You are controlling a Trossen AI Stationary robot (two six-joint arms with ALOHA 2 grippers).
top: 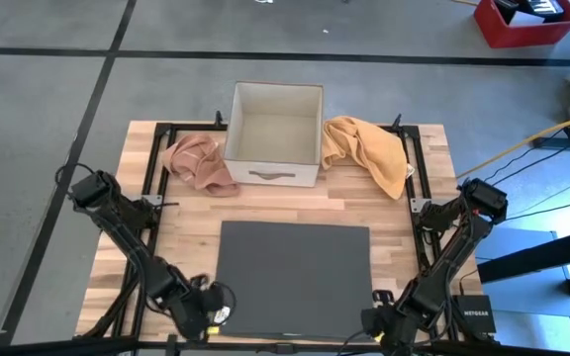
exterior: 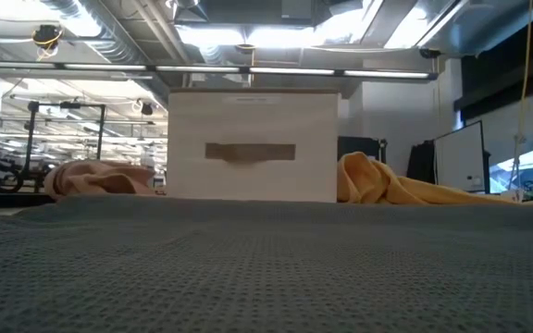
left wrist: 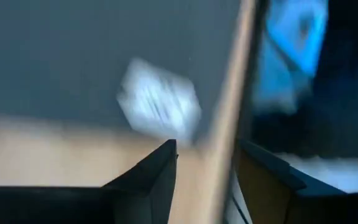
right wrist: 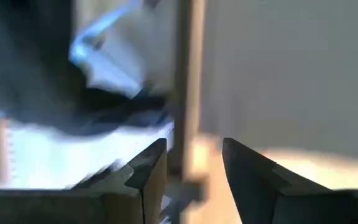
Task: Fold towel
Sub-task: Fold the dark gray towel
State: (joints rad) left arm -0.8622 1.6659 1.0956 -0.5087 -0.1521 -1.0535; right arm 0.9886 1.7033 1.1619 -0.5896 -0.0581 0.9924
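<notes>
Two towels lie bunched at the far side of your table in the high view: a pink towel [top: 199,163] just left of the white box [top: 274,134], touching its near-left corner, and a yellow towel [top: 368,150] just right of the box, spilling toward the right edge. The box sits open-topped at far centre with its handle slot facing the near side. A dark grey mat [top: 293,281] lies flat at near centre on the wooden table [top: 275,202], well apart from both towels. Your left gripper [top: 209,314] is raised over the near-left corner of the mat, and your right gripper [top: 382,324] is raised over the near-right corner. In the low view you look across the mat's woven surface [exterior: 266,268] to the box front [exterior: 253,145], with the pink towel [exterior: 100,178] heaped at its left and the yellow towel [exterior: 396,188] draped at its right. The left wrist view shows that gripper's two dark fingers [left wrist: 151,180] held apart with nothing between them, over the table edge. The right wrist view likewise shows its fingers [right wrist: 143,180] spread and empty, by the table edge.
</notes>
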